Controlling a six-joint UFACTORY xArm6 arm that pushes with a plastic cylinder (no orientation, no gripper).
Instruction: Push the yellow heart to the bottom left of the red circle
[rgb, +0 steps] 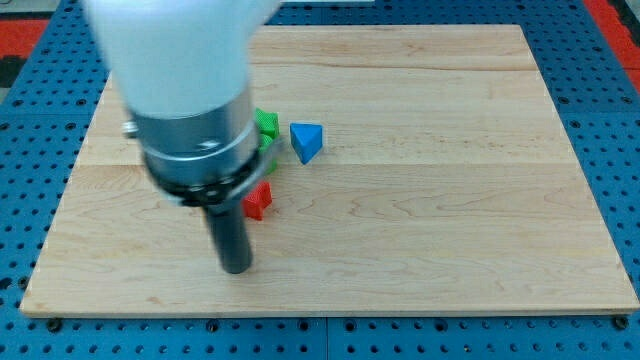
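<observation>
My tip (236, 268) rests on the wooden board (420, 200) near the view's bottom left. A red block (259, 199), shape unclear, sits just above and right of the tip, partly behind the rod. A green block (267, 127) peeks out from behind the arm above it. A blue triangular block (307, 141) lies to the right of the green one. The yellow heart and the red circle do not show; the arm's white and grey body (190, 110) hides much of the board's left part.
The board lies on a blue pegboard table (600, 60). The board's bottom edge (330, 315) runs close below the tip.
</observation>
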